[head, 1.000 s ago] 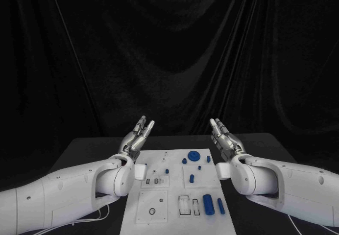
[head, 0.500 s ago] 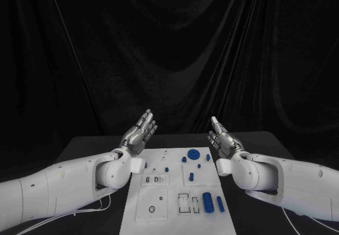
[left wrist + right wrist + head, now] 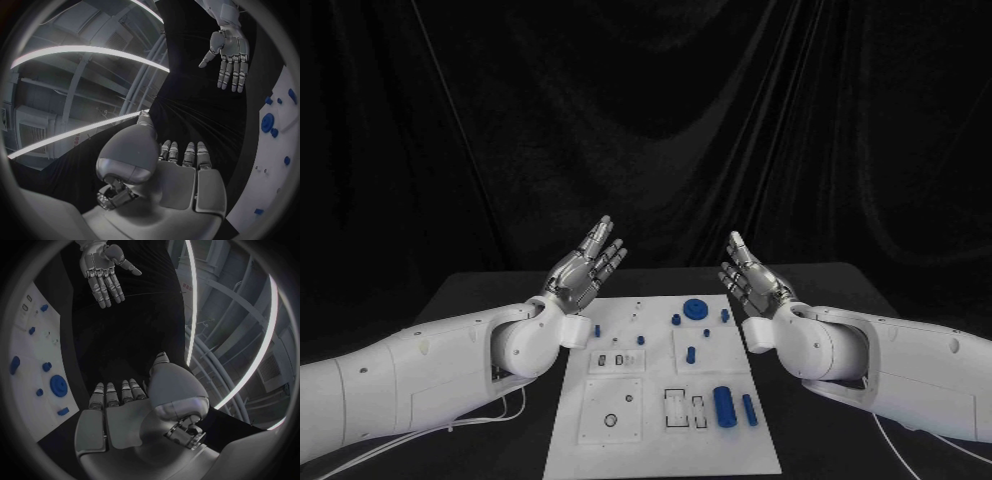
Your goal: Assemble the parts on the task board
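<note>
Two robot hands hang raised above the far end of the board, palms turned toward each other, and neither touches anything. The left robot hand (image 3: 587,265) has its fingers straight and spread with nothing between them; the right robot hand (image 3: 750,279) is the same, flat and empty. Between and below them the white board (image 3: 625,445) lies on the black tabletop (image 3: 480,295), running from near to far. Most of the blue parts look loose or unplaced: a round disc (image 3: 694,307) sits at the far end with a few small pieces just beside it, a small peg (image 3: 692,352) stands at the middle, and a thick cylinder (image 3: 724,405) lies near the right edge with a thinner rod (image 3: 749,410) just beside it. To the left of those, rectangular outlines and a ring-shaped recess on the near left tile appear unfilled, though the details are too small to be sure. Judging from this, the assembly has barely begun or not begun at all; no part is in hand, and every insertion seems left to do. A first step would likely be lowering one robot hand to a loose part.
</note>
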Motion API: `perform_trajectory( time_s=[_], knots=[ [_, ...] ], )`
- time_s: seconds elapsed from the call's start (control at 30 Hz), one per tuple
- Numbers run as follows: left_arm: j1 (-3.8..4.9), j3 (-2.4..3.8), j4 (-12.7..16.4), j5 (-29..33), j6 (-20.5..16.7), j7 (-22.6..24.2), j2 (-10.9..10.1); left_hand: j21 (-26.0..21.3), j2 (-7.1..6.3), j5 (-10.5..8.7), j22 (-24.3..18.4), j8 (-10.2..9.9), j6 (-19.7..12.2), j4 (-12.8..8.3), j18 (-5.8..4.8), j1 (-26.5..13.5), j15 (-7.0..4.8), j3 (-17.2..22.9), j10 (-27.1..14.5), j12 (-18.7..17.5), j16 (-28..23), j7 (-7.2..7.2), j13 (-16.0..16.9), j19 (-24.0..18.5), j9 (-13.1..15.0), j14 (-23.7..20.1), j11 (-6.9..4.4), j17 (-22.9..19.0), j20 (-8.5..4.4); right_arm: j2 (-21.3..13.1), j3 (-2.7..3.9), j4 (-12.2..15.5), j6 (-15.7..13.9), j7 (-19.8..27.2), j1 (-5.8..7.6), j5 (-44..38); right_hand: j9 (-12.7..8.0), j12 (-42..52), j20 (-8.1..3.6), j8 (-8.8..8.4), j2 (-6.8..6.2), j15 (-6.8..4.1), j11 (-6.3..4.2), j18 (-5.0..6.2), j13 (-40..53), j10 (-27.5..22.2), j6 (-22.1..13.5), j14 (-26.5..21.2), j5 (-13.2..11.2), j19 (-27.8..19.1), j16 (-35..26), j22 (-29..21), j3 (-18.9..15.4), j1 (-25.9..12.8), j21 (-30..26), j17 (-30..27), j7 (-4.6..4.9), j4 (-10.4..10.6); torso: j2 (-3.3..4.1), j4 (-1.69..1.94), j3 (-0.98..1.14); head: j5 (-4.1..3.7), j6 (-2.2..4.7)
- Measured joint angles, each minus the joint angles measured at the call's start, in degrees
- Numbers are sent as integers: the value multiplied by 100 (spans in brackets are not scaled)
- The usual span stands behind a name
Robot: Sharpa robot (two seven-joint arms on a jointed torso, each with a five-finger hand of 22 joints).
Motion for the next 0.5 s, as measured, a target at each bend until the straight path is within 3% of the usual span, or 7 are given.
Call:
perform_trajectory(
  time_s=[0.07,0.1,0.2,0.27,0.37,0.4,0.5],
  knots=[
    [0,0,0,-41,15,-7,-20,0,74,252,0,0,-1,-1,0,123,0,94,0,0,0,0,0,0,0,0,0,0,0,-26,0,-19,122,-55,8,-11,10,13,0,32,-5,0,89,0,6,-5,64,0,0,0,0,0,34,99,0,0,70,-34,1,0,0,16,-7],
    [0,0,2,-80,15,-9,-34,0,82,305,0,0,-1,-1,0,156,0,109,0,0,0,0,0,0,1,0,0,0,0,-42,0,-29,185,-85,16,-28,21,44,91,60,-11,0,153,0,10,12,102,0,0,-1,0,0,57,127,0,0,147,-57,1,0,0,26,-9],
    [0,-1,9,-308,15,-9,-103,0,87,372,0,0,25,-1,0,227,0,108,0,0,0,25,0,0,6,0,0,1,0,-105,-2,-79,435,-202,55,-175,26,82,553,92,-37,29,238,-1,15,32,182,-1,0,-2,0,0,113,215,0,0,252,-148,2,-1,1,40,-36],
    [0,-1,21,-502,11,-7,-161,0,86,506,0,0,60,-1,1,329,0,140,0,0,0,60,1,0,13,0,22,1,0,-153,-4,-104,622,-285,100,-377,41,184,868,143,-45,297,434,-1,35,82,253,-1,4,20,0,7,161,393,4,0,398,-306,1,-2,0,43,-67],
    [0,-1,32,-756,10,-6,-238,0,110,705,0,0,61,7,0,442,0,179,-2,0,0,61,1,0,13,0,40,1,0,-204,-6,-147,855,-402,213,-769,69,381,1387,220,-172,816,778,-1,72,209,450,193,135,410,134,165,223,724,272,67,596,-559,1,-3,0,44,-134],
    [0,-2,32,-818,11,-7,-259,0,122,739,0,0,61,7,0,454,0,179,-2,0,0,61,1,14,13,0,40,2,14,-213,-6,-165,910,-438,257,-894,93,614,1576,309,-261,1028,1038,-2,108,391,639,665,162,984,420,329,271,940,597,178,673,-655,1,-3,0,36,-164],
    [0,-2,26,-984,29,-27,-328,0,156,796,0,0,61,8,1,488,0,196,-2,0,0,61,1,-1,13,0,40,2,113,-218,-5,-232,1060,-575,426,-1330,142,1197,1799,489,-427,1254,1315,-2,190,912,1146,2171,182,2593,1139,673,375,1302,1410,417,948,-769,-1,-3,0,-3,-264]
  ],
)
